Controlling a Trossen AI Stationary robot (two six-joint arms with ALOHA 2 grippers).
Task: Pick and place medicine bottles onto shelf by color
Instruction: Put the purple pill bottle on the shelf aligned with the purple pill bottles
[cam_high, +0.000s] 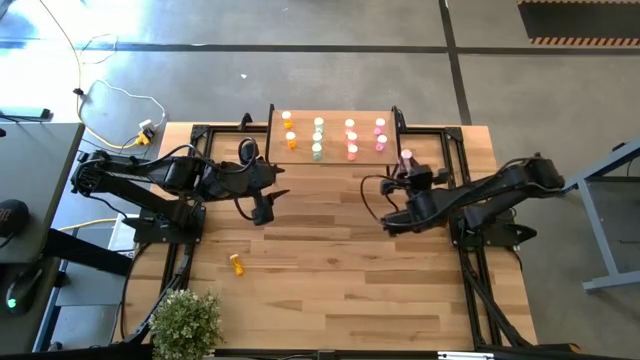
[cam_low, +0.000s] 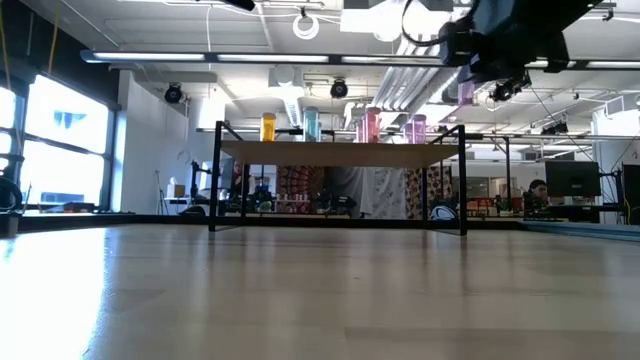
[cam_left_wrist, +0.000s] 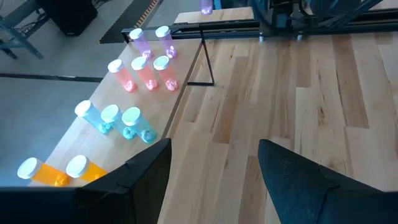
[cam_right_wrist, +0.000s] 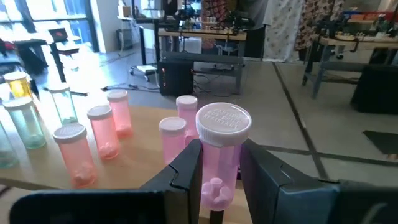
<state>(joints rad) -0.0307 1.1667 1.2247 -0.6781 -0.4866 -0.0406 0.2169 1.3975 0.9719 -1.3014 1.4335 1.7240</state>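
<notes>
The shelf stands at the table's far middle with orange, green, salmon and pink medicine bottles upright on it in rows by colour. My right gripper is shut on one more pink bottle just off the shelf's right near corner, above the tabletop. My left gripper hangs open in front of the shelf's left part with nothing between its fingers. One orange bottle lies on its side on the table's left near part. My right gripper pinches the pink bottle's body, just below its white cap, between its two fingers. The fingers reach about level toward the shelf, one on each side of the bottle. The bottle stands upright, lifted clear of the table.
A potted green plant stands at the table's near left corner. Black frame rails run along both sides of the table. Bare wood lies in the middle and near part. On the shelf, room shows beside the pink bottles.
</notes>
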